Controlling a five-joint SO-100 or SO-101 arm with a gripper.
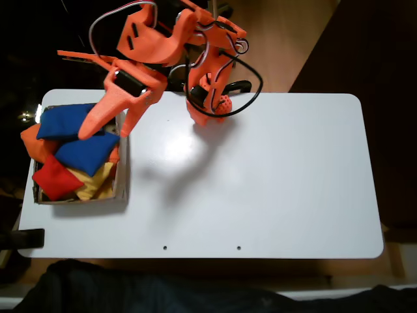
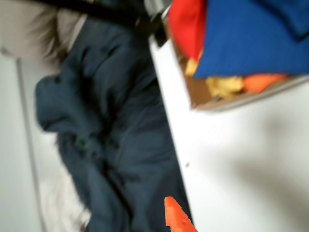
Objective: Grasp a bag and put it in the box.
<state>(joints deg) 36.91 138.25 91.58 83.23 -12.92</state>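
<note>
From the fixed view I see my claw (image 1: 107, 124) raised over the box's (image 1: 122, 171) right wall, its two orange fingers spread apart with nothing between them, so I read it as released and empty. The box sits at the left end of the white tabletop (image 1: 260, 182), and it is already well filled: one blue bag (image 1: 65, 119) lies along the top edge, a second blue bag (image 1: 86, 152) rests in the middle just under the claw, a red bag (image 1: 55, 178) sits at the lower left, an orange bag (image 1: 34, 145) pokes out at the left, and yellow fabric (image 1: 98, 182) shows beneath them. The middle blue one lies on top of the pile, which suggests to me it is the task's bag, now inside the box. The rest of the tabletop carries no bags, so I judge the job is near done. The wrist view is blurred; I make out one orange fingertip (image 2: 175, 215) at the bottom edge, a box corner with blue, red and yellow, and dark cloth (image 2: 111, 121) beyond the tabletop edge, possibly someone's clothing. The box floor is hidden under the bags.
</note>
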